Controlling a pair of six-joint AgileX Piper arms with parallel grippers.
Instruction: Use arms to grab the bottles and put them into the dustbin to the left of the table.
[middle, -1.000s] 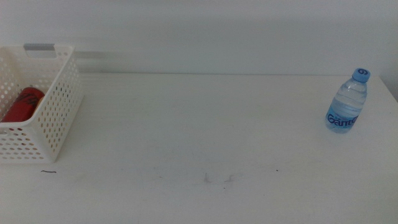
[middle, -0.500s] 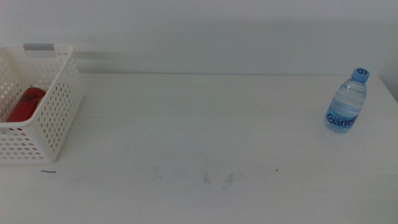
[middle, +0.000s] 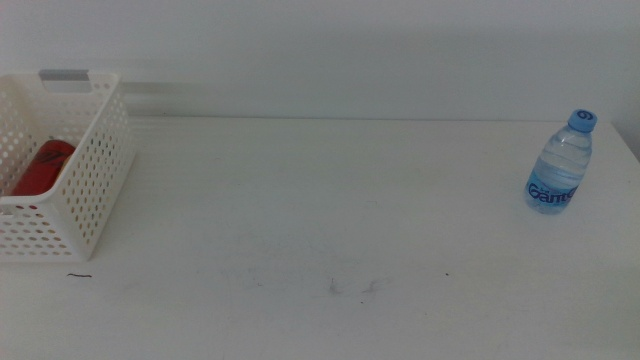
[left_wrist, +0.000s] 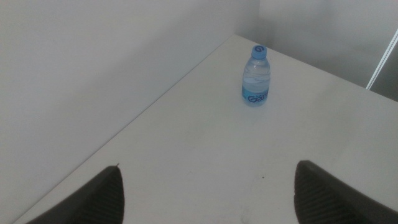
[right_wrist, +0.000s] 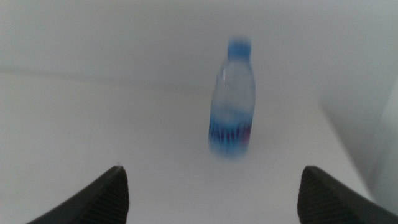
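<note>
right gripper (right_wrist: 211, 186): jaws spread wide, nothing held, facing the upright water bottle (right_wrist: 232, 99). left gripper (left_wrist: 208, 186): jaws spread wide, nothing held, bottle well beyond. bottle stands near the table (middle: 320, 200) far right corner. red can (middle: 38, 168) lies inside the white basket (middle: 95, 170) at left.

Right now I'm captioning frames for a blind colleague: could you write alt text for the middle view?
A small clear water bottle with a blue cap stands upright at the far right of a white table. At the left edge, a white perforated basket holds a red can. No arm is visible.
</note>
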